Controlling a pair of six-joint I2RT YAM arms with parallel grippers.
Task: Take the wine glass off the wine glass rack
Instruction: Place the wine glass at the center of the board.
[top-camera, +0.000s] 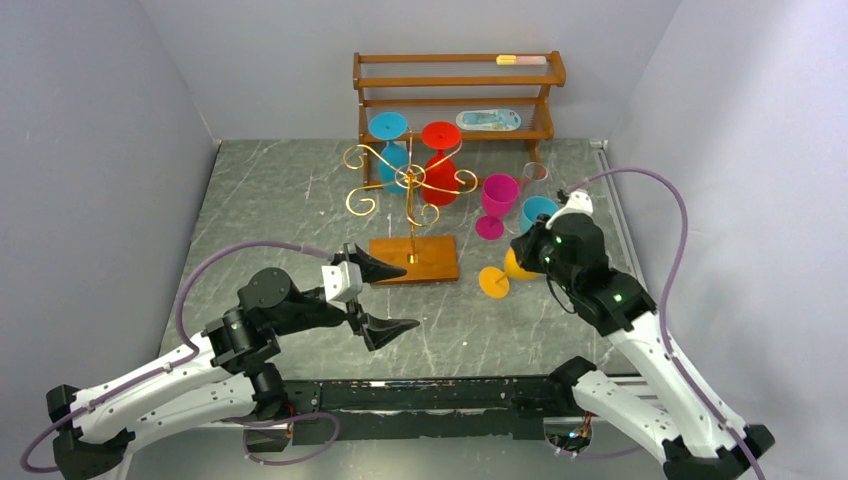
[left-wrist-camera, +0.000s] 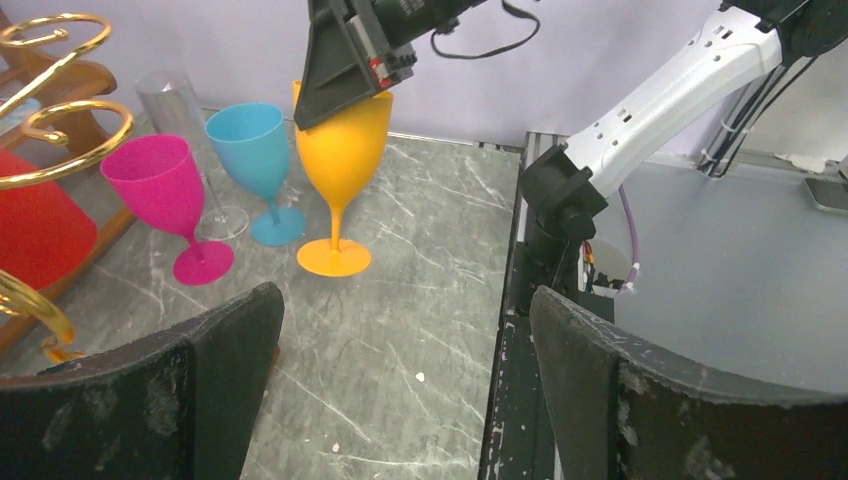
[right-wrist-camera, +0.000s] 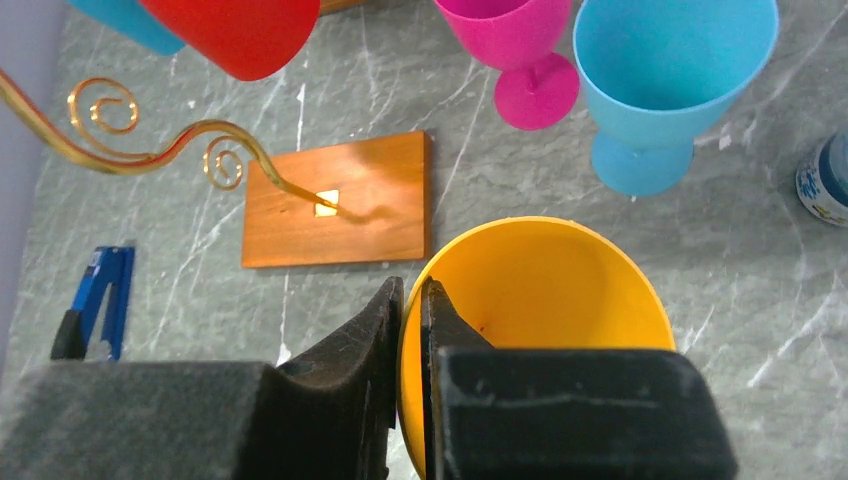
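Right claw (right-wrist-camera: 412, 320) pinched narrow on orange glass (right-wrist-camera: 540, 300) rim, one finger inside the bowl, one outside; foot still above table (left-wrist-camera: 420, 340). To finish well: check foot sits flat, open slowly, lift straight up, miss pink glass (right-wrist-camera: 515, 40) just ahead. Rack (top-camera: 410, 190) off claw's left, red glass (top-camera: 440, 180) and blue glass (top-camera: 393, 160) hanging there. Left claw (top-camera: 378, 295) wide, empty.

a: where can i pass?
b: i see bare table (top-camera: 270, 210) left of the rack (top-camera: 410, 185).
a: and on the right?
b: tight. pink glass (top-camera: 497, 197) and blue glass (top-camera: 537, 212) crowd the orange glass (top-camera: 493, 282). shelf (top-camera: 455, 95) blocks the back.
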